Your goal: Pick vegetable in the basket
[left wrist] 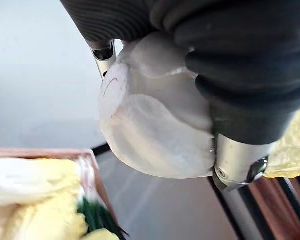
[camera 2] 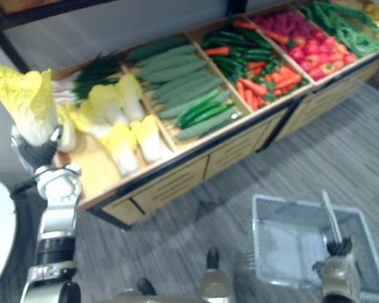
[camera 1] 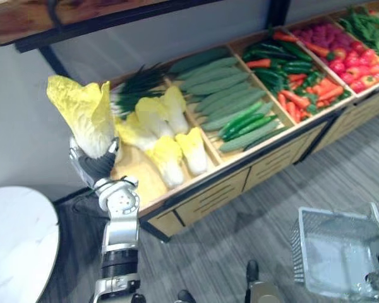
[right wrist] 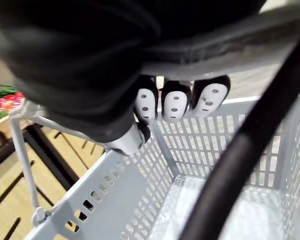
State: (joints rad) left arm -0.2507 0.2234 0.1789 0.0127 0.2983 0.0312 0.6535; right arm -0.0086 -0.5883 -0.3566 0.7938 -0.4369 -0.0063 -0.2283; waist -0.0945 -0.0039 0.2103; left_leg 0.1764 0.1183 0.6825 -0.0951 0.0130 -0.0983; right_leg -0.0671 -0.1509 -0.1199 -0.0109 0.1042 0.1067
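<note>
The left hand (camera 1: 96, 165) curls its fingers round the white stem end of a cabbage (camera 1: 87, 110), which stands upright above it, pale ribs under crinkled yellow leaves. Beside the hand, a wooden stall (camera 1: 208, 197) holds more cabbages (camera 1: 164, 148), with cucumbers (camera 1: 230, 101) beyond them. The right hand (right wrist: 172, 102) grips the handle of a grey mesh basket (camera 2: 303, 202).

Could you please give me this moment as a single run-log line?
left hand: grips cabbage, held above shelf | right hand: grips basket by handle | basket: empty
</note>
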